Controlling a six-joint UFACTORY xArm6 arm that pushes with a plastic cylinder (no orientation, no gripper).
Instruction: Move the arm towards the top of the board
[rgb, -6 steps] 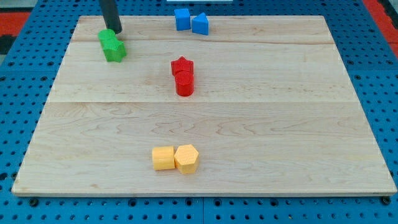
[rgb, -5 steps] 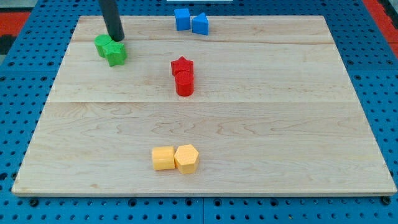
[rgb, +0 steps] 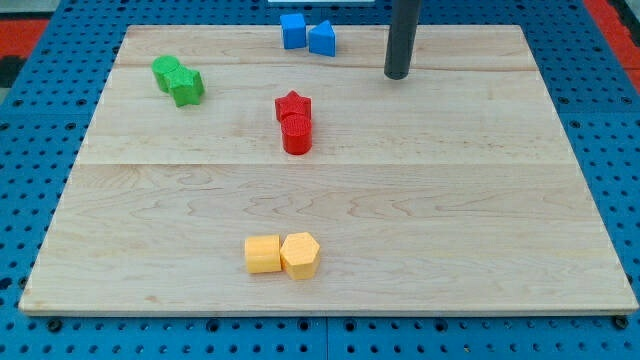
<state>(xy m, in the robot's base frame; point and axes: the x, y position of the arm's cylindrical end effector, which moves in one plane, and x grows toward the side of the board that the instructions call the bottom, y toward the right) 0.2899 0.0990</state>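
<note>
My tip (rgb: 397, 75) rests on the wooden board (rgb: 450, 200) near the view's top, right of centre. It touches no block. Two blue blocks, a cube (rgb: 293, 30) and a triangular one (rgb: 322, 39), sit to its left at the top edge. Two green blocks (rgb: 178, 79) lie at the upper left. A red star block (rgb: 293, 104) and a red cylinder (rgb: 297, 135) stand together near the centre, down and left of the tip.
A yellow cube (rgb: 263, 254) and a yellow hexagonal block (rgb: 300, 254) sit side by side near the view's bottom. The board lies on a blue pegboard (rgb: 600, 130).
The rod has moved from beside the green blocks at the upper left across to the upper right of centre. The green blocks shifted slightly down the view earlier and now lie still.
</note>
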